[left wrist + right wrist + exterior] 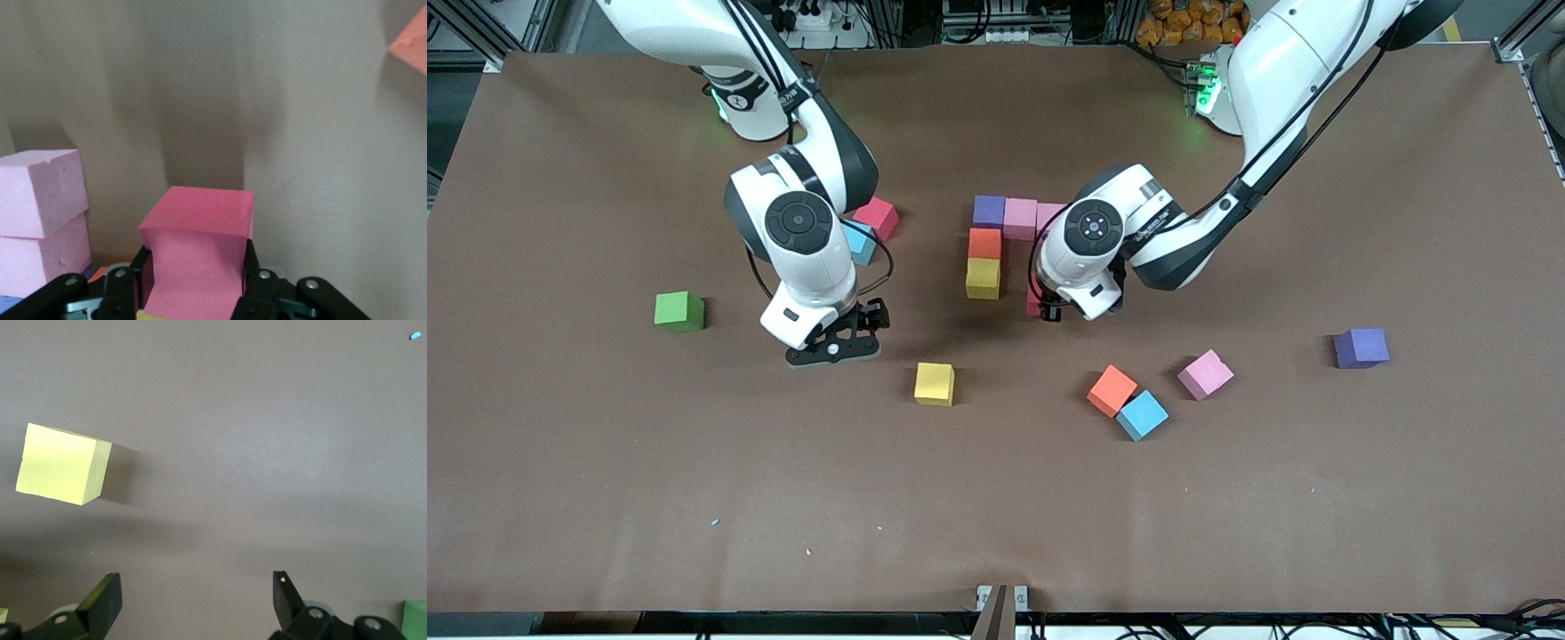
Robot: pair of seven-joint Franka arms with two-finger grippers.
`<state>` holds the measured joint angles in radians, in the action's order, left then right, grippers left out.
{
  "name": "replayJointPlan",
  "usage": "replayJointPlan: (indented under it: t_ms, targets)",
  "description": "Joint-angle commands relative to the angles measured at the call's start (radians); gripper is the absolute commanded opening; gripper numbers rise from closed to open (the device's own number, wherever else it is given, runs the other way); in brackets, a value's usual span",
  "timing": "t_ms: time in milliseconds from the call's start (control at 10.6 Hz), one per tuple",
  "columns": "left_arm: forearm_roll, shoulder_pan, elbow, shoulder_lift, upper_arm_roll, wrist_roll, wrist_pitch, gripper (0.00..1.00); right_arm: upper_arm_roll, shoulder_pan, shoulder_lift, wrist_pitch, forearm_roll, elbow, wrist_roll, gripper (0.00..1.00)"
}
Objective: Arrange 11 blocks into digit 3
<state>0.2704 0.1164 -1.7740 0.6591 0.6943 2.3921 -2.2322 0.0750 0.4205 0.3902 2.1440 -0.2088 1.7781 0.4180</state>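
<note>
Left end effector (193,280) clamps a red cube (197,257) low beside the partial digit 3 (1005,240) at mid-desk, apparently to extend it. Right end effector (838,338), jaws wide and empty, waits near a loose yellow cube (935,383).

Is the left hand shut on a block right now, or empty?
Shut on a red block: in the left wrist view the left hand has its fingers pressed against both sides of it.

Blocks (934,383): matt foam, faintly grainy faces, soft edges. Table (996,498): covered in brown matt sheet, fine-textured, without sheen. Arms (805,253): glossy white plastic shells. Gripper fingers (100,603): black, matt plastic.
</note>
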Motion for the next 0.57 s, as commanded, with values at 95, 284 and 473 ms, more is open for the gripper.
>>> replayJointPlan:
  t_ms: [95,284,473]
  targets:
    - [-0.002,0.011,-0.022,-0.012,-0.001,0.062,-0.029,0.0,0.006,-0.019,-0.025,-0.024,0.017,0.009,-0.047,1.0]
    - [-0.003,0.038,-0.054,-0.006,-0.007,0.078,-0.091,0.0,0.0,-0.022,-0.025,-0.024,0.017,0.009,-0.05,1.0]
    - [-0.003,0.039,-0.076,-0.004,-0.007,0.078,-0.138,0.0,-0.001,-0.02,-0.024,-0.026,0.017,0.011,-0.051,1.0]
